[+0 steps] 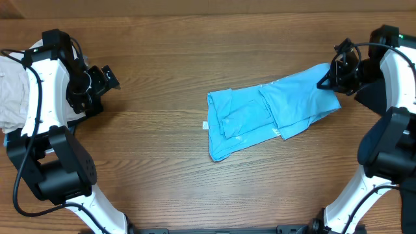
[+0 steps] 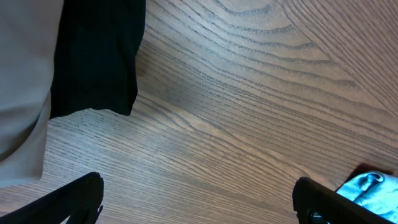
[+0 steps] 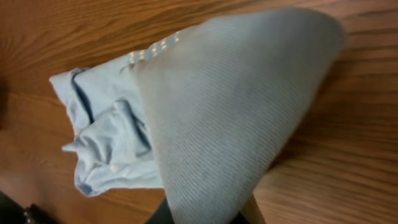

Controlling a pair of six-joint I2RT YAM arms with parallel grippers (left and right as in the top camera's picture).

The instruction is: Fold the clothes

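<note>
On the right half of the wooden table, seen from overhead, the sky-blue T-shirt lies partly folded in a long, slanted band, with layered flaps toward its left end and its far right end reaching up to the right gripper. That gripper is pinched closed on this end of the cloth. The overhead view shows only dark fingers meeting the fabric there. The right wrist view shows the cloth pulled up into a taut, tent-like sheet close to the lens, and the T-shirt fills most of that picture and hides the fingertips. The same view shows a row of small white print along one edge and the rumpled folds lying on the wood behind. The left gripper hovers over bare wood well apart from the shirt. In the left wrist view its fingers stand wide apart with nothing between them. That view alone shows a cream garment lying over a black garment at the table's left. From overhead only the cream one shows clearly, behind the arm.
</note>
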